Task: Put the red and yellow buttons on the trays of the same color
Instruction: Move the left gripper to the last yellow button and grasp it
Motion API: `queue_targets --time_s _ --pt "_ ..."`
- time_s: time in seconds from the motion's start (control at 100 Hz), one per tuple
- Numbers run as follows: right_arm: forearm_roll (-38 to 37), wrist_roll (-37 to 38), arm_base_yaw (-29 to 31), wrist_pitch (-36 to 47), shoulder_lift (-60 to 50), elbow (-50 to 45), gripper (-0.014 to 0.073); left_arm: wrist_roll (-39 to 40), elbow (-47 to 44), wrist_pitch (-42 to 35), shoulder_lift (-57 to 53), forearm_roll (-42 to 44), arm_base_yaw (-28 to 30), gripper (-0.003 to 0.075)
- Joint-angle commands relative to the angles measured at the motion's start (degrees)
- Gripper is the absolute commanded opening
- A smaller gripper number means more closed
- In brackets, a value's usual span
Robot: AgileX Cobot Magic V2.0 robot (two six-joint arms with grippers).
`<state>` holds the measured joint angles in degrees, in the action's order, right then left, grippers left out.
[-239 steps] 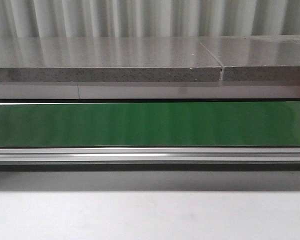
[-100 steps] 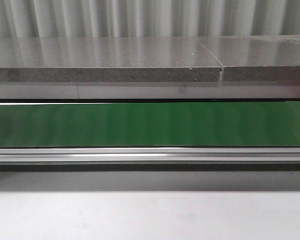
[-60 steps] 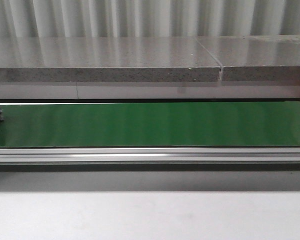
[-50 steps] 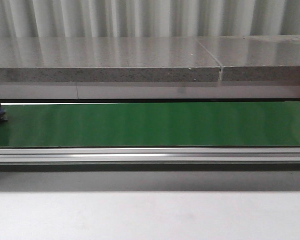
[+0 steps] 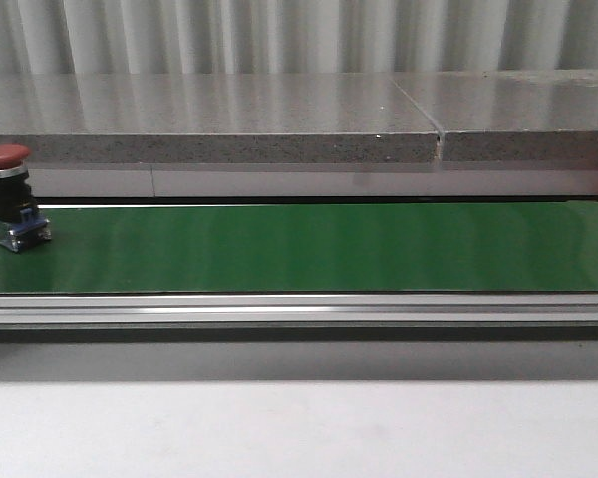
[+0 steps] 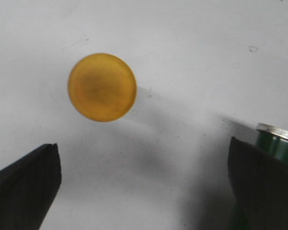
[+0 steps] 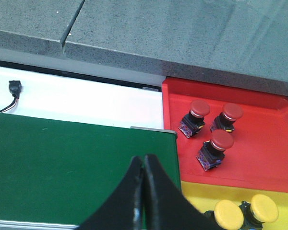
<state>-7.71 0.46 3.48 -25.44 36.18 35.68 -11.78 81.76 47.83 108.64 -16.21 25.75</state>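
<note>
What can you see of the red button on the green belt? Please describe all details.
The red button stands upright at the far left end of the green belt. It has a round red mushroom cap, a black body below it and a bluish, metallic-looking base resting on the belt. Nothing else touches it; no hand is near it.

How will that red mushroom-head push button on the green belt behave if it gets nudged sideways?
The red mushroom-head push button looks top-heavy: a wide cap on a narrower black body, so it may tip. It already seems slightly tilted on its blue base. The green conveyor belt looks smooth, so it may slide first.
</note>
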Motion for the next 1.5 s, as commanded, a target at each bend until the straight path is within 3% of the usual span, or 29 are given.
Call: queue_targets --time_s 0.0,0.43,0.55,0.69,1.14,1.26,1.49 --pt "-0.71 -0.46 -0.01 4.47 -0.26 1.37 -0.0067 0.97 3.01 -2.0 -1.48 -0.77 0.93 0.0652" --pt "-0.71 -0.46 -0.01 4.52 -0.26 1.37 -0.0067 1.84 10.83 -2.39 6.52 -0.72 1.1 0.0652" --pt "-0.71 -0.46 -0.01 4.52 -0.26 1.37 -0.0067 1.84 11.75 -2.66 7.61 -0.82 1.1 0.062" --pt "-0.71 -0.46 -0.01 4.52 -0.26 1.37 -0.0067 1.87 11.87 -2.4 8.56 -0.82 1.1 0.0528" --pt "-0.71 -0.46 -0.01 4.52 -0.26 1.37 -0.0067 1.96 14.65 0.98 6.79 -1.24 1.1 0.0085" --pt "-0.71 -0.46 -0.01 4.52 -0.26 1.37 -0.0067 1.96 15.03 1.32 3.01 -1.92 1.1 0.0039" --pt "-0.71 -0.46 -0.01 4.52 -0.26 1.37 -0.0067 0.52 15.03 5.85 -6.2 -2.03 -0.29 0.0028"
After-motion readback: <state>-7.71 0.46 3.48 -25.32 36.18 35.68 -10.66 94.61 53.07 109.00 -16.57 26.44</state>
